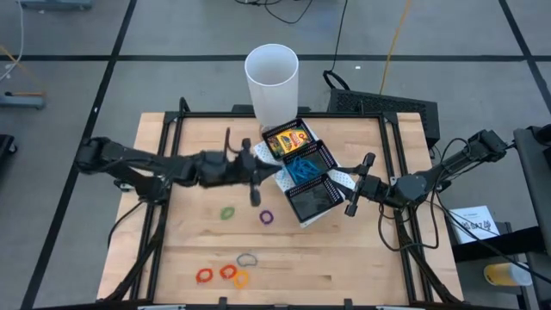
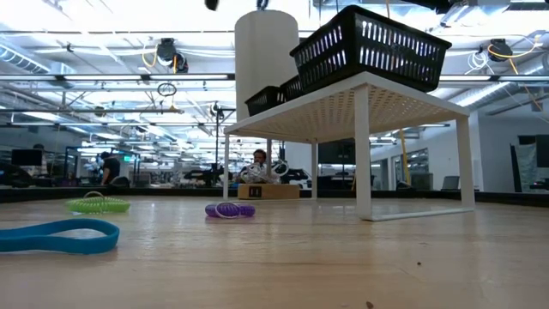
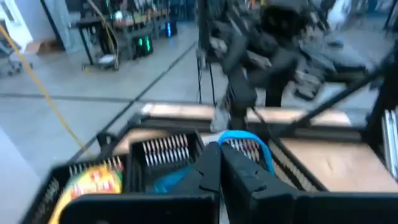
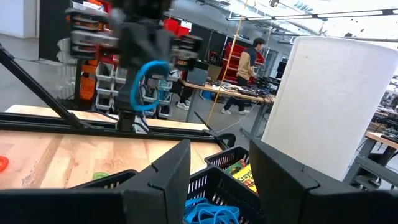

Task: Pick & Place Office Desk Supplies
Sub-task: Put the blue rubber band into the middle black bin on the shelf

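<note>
Blue rubber-band loop (image 4: 151, 86) hangs pinched in the closed left end effector (image 3: 219, 163) at the black mesh tray's (image 1: 320, 200) nine o'clock — apparently for dropping in; right end effector (image 4: 219, 163) waits parted, empty.

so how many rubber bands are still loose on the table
6: a green band and a purple one mid-table, then a blue, a red and two orange near the front edge. More lie in the tray, uncounted.

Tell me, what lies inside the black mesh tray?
The black mesh tray holds crayon boxes in one end compartment and blue rubber bands in the middle; the other end looks empty. Anything beneath them is covered.
</note>
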Motion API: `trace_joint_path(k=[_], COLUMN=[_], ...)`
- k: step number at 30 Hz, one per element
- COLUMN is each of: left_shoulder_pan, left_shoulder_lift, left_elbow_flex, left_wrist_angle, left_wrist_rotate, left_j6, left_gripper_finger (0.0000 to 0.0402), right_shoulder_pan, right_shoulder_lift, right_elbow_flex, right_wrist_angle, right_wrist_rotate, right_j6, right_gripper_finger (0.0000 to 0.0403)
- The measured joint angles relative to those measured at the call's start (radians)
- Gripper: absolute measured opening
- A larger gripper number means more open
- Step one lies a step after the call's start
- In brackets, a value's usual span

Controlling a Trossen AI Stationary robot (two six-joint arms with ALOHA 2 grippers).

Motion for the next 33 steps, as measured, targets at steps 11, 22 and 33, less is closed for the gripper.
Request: trace_joint_path(k=[11,22,33], left_shoulder_pan=[0.193,0.231,0.230], left_shoulder_lift=[0.139,0.248,0.288], left_elbow_flex=[0.012,0.012,0.012], left_wrist_angle=[0.193,0.255,0.331], left_wrist_rotate=[0.193,0.243,0.278], left_j6=[0.043,0.009,0.010], left_gripper_finger=[0.0008,0.0009,0.0030], right_shoulder_pan=[0.000,0.000,0.000], right_shoulder_lift=[0.000,0.000,0.000], right_elbow_flex=[0.000,0.000,0.000], right_wrist_angle=[0.008,0.008,0.008], right_wrist_rotate=[0.001,0.002,0.003], right_j6=[0.005,0.005,0.006], right_gripper_finger=[0.0157,0.0157,0.0157])
